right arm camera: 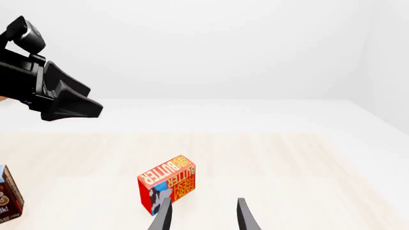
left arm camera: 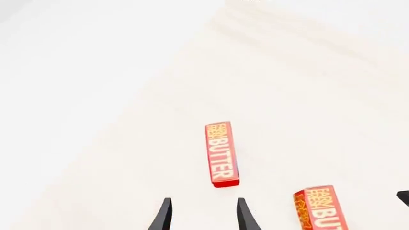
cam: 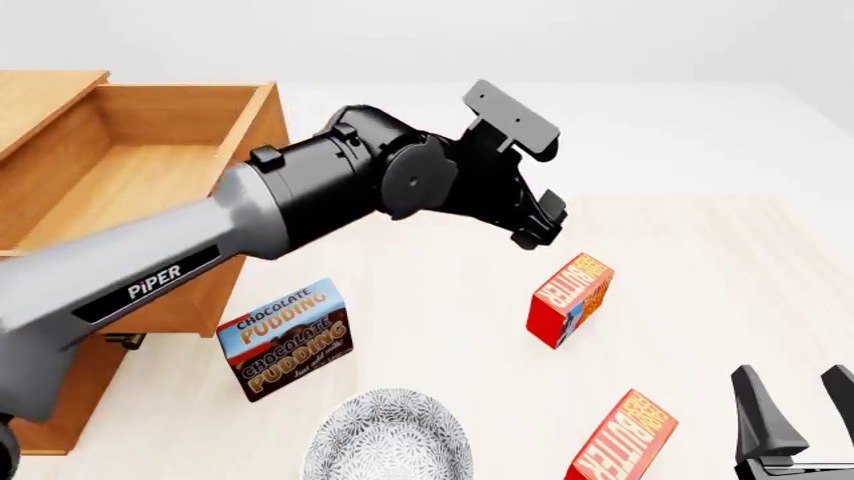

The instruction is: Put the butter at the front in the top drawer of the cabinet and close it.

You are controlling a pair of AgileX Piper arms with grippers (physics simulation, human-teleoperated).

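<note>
The black left claw (cam: 541, 222) hangs above the table with its two fingers apart and nothing in them, and the small red butter box with yellow letters (cam: 570, 298) stands on the pale table (cam: 747, 260) just below it, not touching. The black right claw (cam: 798, 405) is open and empty too, with a second red butter box (cam: 623, 440) just beside it. To the left of the left claw, the light wooden cabinet (cam: 34, 420) has its top drawer (cam: 147, 170) pulled open, and a blue-brown chocolate pudding box (cam: 286, 338) and a grey patterned plate (cam: 387, 438) sit near it.
</note>
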